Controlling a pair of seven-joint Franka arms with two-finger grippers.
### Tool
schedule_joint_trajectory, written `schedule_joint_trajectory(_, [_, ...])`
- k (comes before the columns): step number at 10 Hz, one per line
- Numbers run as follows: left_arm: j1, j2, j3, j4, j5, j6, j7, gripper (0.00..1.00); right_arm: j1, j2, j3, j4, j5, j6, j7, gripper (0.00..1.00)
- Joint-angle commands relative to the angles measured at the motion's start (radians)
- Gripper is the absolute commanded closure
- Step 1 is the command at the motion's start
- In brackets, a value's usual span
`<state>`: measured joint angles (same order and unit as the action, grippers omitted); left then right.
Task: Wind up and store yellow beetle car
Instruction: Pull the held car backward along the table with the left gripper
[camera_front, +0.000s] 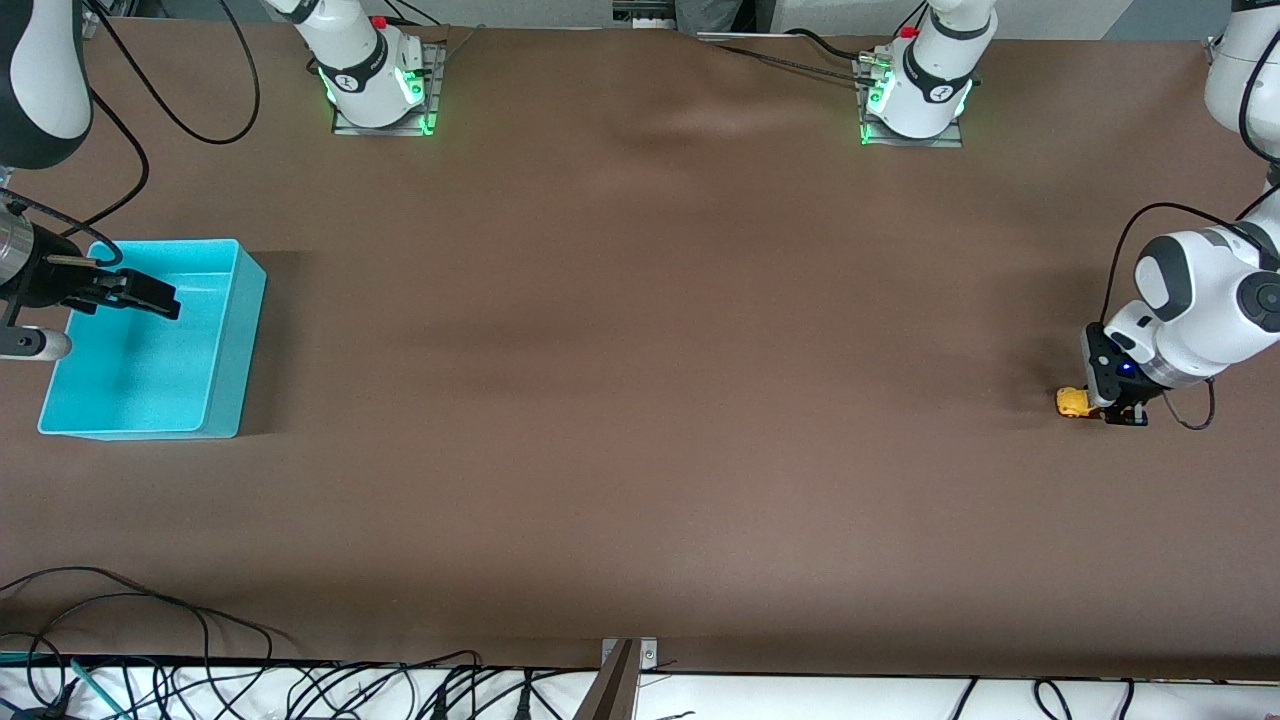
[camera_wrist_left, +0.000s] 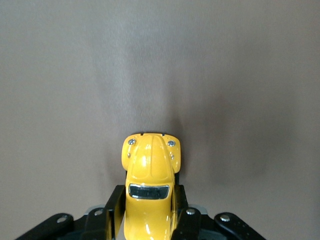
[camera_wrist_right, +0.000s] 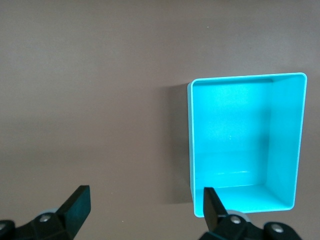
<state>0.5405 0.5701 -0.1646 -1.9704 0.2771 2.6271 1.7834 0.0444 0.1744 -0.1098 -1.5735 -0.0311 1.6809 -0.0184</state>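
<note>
The yellow beetle car (camera_front: 1072, 402) is down at the table surface near the left arm's end of the table. My left gripper (camera_front: 1103, 408) is shut on its sides. In the left wrist view the car (camera_wrist_left: 150, 165) points away from the camera, with a black finger (camera_wrist_left: 112, 205) against each flank and my left gripper (camera_wrist_left: 148, 202) around its rear half. My right gripper (camera_front: 150, 297) is open and empty, up over the turquoise bin (camera_front: 225, 330). In the right wrist view my right gripper (camera_wrist_right: 145, 200) is spread wide beside the bin's wall (camera_wrist_right: 191, 150).
The turquoise bin is empty and sits at the right arm's end of the table. Both arm bases (camera_front: 375, 75) stand along the table's farthest edge. Loose cables (camera_front: 150, 620) lie at the edge nearest the front camera.
</note>
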Motion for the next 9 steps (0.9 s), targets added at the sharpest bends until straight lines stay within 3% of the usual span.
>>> schedule_joint_trajectory(1, [0.026, 0.067, -0.001, 0.035, 0.039, 0.007, 0.031, 0.85, 0.003, -0.016, -0.005, 0.001, -0.004, -0.023, -0.006, 0.00])
schedule_joint_trajectory(6, [0.047, 0.067, -0.001, 0.041, 0.040, 0.007, 0.060, 0.85, 0.002, 0.013, -0.004, 0.001, -0.003, 0.015, 0.001, 0.00])
schedule_joint_trajectory(8, [0.047, 0.067, -0.001, 0.047, 0.040, 0.007, 0.073, 0.85, 0.015, 0.080, 0.002, 0.001, 0.017, 0.060, 0.001, 0.00])
schedule_joint_trajectory(9, [0.047, 0.065, -0.003, 0.048, 0.040, 0.007, 0.071, 0.78, 0.023, 0.080, 0.002, 0.001, 0.017, 0.075, -0.003, 0.00])
